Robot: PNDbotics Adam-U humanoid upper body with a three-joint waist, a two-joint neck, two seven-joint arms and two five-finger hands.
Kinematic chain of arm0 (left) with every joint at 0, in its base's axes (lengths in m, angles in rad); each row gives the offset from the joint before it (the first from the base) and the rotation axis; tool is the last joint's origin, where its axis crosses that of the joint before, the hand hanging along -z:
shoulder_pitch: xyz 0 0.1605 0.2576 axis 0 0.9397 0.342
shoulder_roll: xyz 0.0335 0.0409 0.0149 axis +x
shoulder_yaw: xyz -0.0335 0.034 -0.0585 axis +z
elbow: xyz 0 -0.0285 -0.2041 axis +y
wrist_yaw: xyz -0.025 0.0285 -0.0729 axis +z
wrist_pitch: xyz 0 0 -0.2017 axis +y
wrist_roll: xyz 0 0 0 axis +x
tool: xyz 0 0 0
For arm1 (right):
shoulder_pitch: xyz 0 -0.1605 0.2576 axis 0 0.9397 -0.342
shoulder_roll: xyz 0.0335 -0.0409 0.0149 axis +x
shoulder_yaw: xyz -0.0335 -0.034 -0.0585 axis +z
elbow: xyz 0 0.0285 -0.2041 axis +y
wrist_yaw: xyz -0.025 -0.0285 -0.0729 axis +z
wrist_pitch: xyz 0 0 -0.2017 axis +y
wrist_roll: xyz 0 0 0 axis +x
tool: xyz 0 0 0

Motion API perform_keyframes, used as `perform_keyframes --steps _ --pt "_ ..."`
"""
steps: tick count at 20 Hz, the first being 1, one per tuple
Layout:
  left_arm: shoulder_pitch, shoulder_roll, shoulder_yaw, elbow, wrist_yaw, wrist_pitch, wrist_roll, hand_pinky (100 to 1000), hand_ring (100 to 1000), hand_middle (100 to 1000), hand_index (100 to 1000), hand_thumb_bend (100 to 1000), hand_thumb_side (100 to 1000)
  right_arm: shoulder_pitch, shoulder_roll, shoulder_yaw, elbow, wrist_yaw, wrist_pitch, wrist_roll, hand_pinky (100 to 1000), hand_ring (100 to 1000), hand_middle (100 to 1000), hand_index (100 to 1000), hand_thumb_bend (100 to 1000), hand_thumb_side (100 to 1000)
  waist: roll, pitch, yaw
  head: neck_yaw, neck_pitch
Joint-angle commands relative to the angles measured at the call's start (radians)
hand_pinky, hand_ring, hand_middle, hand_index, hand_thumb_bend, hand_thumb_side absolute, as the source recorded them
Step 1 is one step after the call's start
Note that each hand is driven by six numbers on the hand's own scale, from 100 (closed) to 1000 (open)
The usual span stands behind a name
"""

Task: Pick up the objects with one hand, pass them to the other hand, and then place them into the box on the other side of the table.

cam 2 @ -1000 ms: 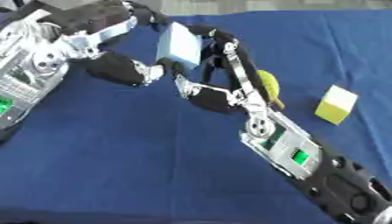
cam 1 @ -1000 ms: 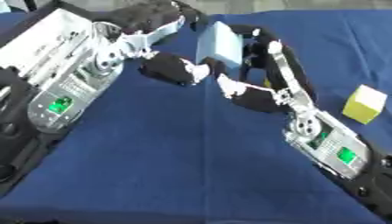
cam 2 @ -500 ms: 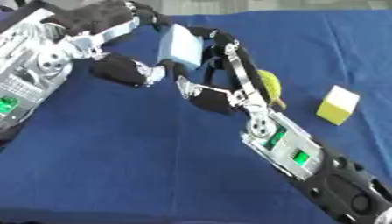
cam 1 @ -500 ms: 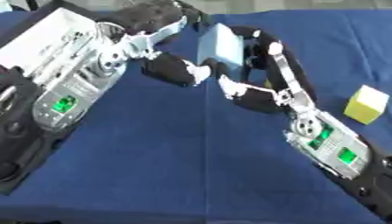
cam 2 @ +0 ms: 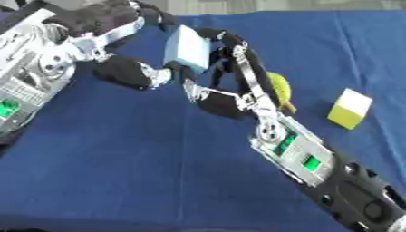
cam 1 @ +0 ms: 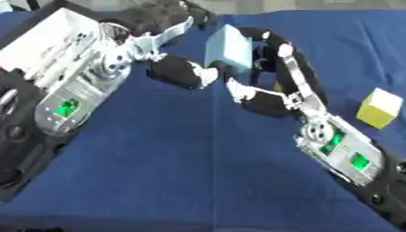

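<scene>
A light blue block [cam 1: 228, 49] is held above the blue table [cam 1: 158, 172], up in the middle of the view. My right hand [cam 1: 266, 97] is shut on it, with fingers [cam 1: 273, 43] curled over its right side and the thumb below. My left hand [cam 1: 162, 16] reaches in from the upper left and stands open. Its fingers stretch toward the block's top and its thumb [cam 1: 181, 73] lies just left of and below the block. Whether the left hand touches the block I cannot tell.
A yellow cube [cam 2: 350, 108] sits on the table at the right. A yellow-green oblong thing [cam 2: 279, 88] lies partly hidden behind my right forearm. Both forearms cross the table's left and right sides.
</scene>
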Motion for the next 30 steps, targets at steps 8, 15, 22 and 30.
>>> perform_keyframes --steps 8,15,22,30 --pt "-0.016 -0.009 -0.001 -0.006 0.022 -0.03 -0.037 1000 892 794 923 231 538 -0.02 -0.007 0.007 -0.022 0.0 -0.012 0.023 271 498 671 524 100 100 0.0 -0.014 -0.002 0.0 0.004" --pt "-0.014 -0.01 -0.001 -0.004 0.034 -0.035 -0.047 999 885 788 907 208 374 -0.02 -0.007 0.008 -0.022 -0.009 -0.016 0.045 263 495 668 521 100 100 0.0 -0.013 -0.004 -0.001 0.002" --pt "-0.011 -0.012 0.001 0.003 0.048 -0.016 -0.026 968 846 724 849 117 274 -0.021 -0.008 0.008 -0.022 -0.01 -0.014 0.051 261 495 669 522 100 100 0.001 -0.012 -0.005 -0.001 0.005" --pt "-0.012 -0.01 0.005 -0.007 0.104 0.018 0.062 877 688 483 606 100 257 -0.02 -0.011 0.007 -0.022 0.002 -0.006 0.052 276 509 687 534 100 100 -0.001 -0.014 -0.001 0.0 0.009"
